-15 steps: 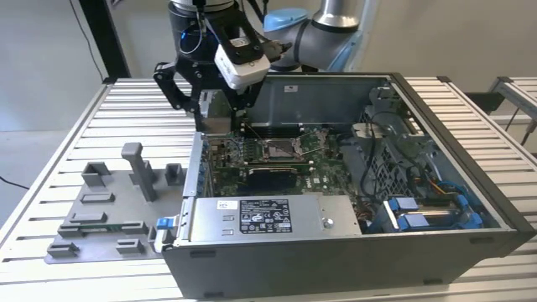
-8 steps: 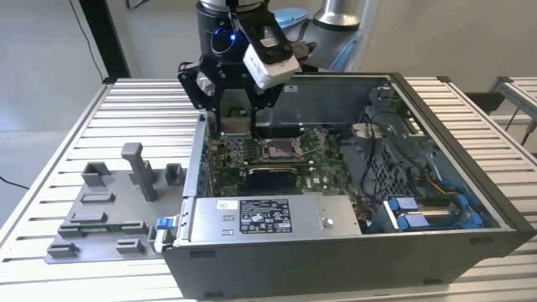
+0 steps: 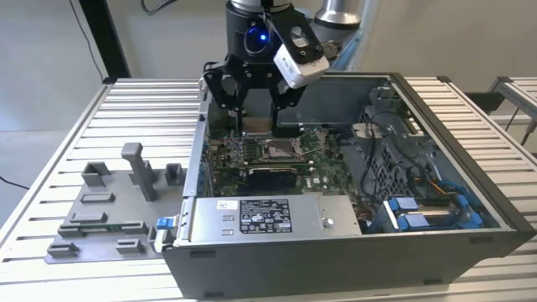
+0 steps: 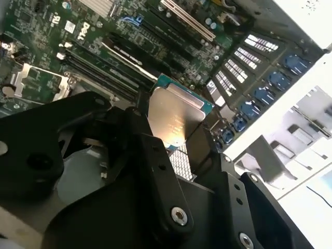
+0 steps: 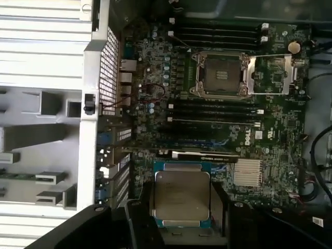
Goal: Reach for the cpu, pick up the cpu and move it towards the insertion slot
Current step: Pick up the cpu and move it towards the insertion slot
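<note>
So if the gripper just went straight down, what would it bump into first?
Probably the green circuit board beside the insertion slot, not the slot. The gripper holds the cpu off to one side; depth is unclear.

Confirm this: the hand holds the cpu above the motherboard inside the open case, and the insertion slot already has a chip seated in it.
One part is wrong. The hand does hold the cpu above the motherboard inside the open case, but the first wrist view shows the insertion slot open with a dark, empty centre.
</note>
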Controlling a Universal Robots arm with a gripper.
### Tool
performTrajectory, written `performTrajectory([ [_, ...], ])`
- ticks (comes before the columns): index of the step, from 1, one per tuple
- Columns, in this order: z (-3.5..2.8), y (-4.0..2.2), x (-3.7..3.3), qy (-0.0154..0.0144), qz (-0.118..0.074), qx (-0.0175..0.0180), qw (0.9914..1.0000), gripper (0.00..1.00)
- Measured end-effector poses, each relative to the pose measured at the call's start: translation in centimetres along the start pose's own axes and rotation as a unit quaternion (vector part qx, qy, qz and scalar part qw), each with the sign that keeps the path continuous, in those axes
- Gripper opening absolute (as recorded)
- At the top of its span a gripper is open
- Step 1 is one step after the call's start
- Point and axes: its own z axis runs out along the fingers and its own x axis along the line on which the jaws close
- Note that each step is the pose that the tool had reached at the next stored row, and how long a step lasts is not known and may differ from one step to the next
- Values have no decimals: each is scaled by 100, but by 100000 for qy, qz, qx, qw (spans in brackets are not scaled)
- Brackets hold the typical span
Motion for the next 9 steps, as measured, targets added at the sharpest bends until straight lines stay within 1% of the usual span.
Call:
performTrajectory([
  [6,-1,-8,-259,1,-2,0,100000,0],
  [9,-1,-11,-371,2,0,-1,100000,0],
])
